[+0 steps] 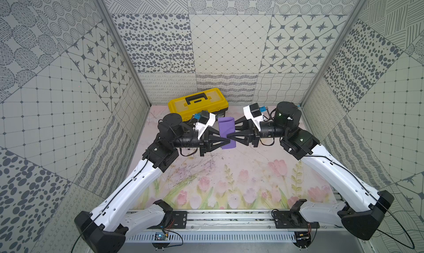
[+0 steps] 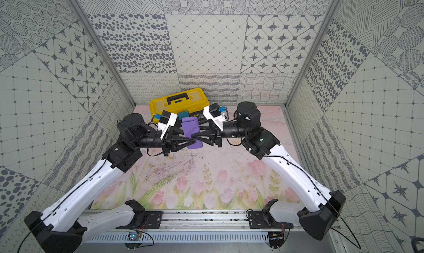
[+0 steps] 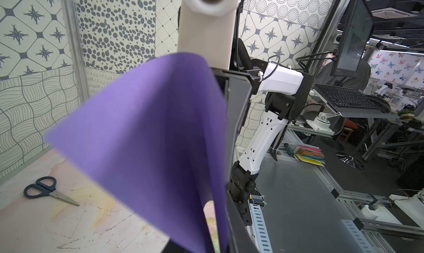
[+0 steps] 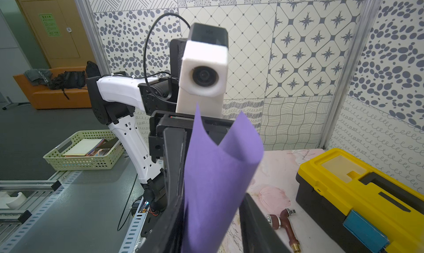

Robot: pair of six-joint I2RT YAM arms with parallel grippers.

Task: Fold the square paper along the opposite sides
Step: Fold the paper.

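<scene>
The square paper (image 1: pixel 226 128) (image 2: pixel 189 127) is a purple sheet held in the air above the far middle of the table, bent over into a loose curl. My left gripper (image 1: pixel 223 138) (image 2: pixel 191 138) reaches in from the left, shut on the sheet's near part. Coming from the right, my right gripper (image 1: pixel 231 131) (image 2: pixel 197 131) meets it tip to tip. In the left wrist view the paper (image 3: pixel 142 130) fills the middle and hides most of that gripper (image 3: pixel 206 247). In the right wrist view the paper (image 4: pixel 218 167) stands between the parted jaws of the right gripper (image 4: pixel 211 229) and rests against one finger.
A yellow toolbox (image 1: pixel 198 103) (image 4: pixel 358 183) stands shut at the back, just behind the grippers. Black scissors (image 3: pixel 49 191) lie on the floral table mat (image 1: pixel 229 183) near a wall. A brown tap fitting (image 4: pixel 284 222) lies in front of the toolbox.
</scene>
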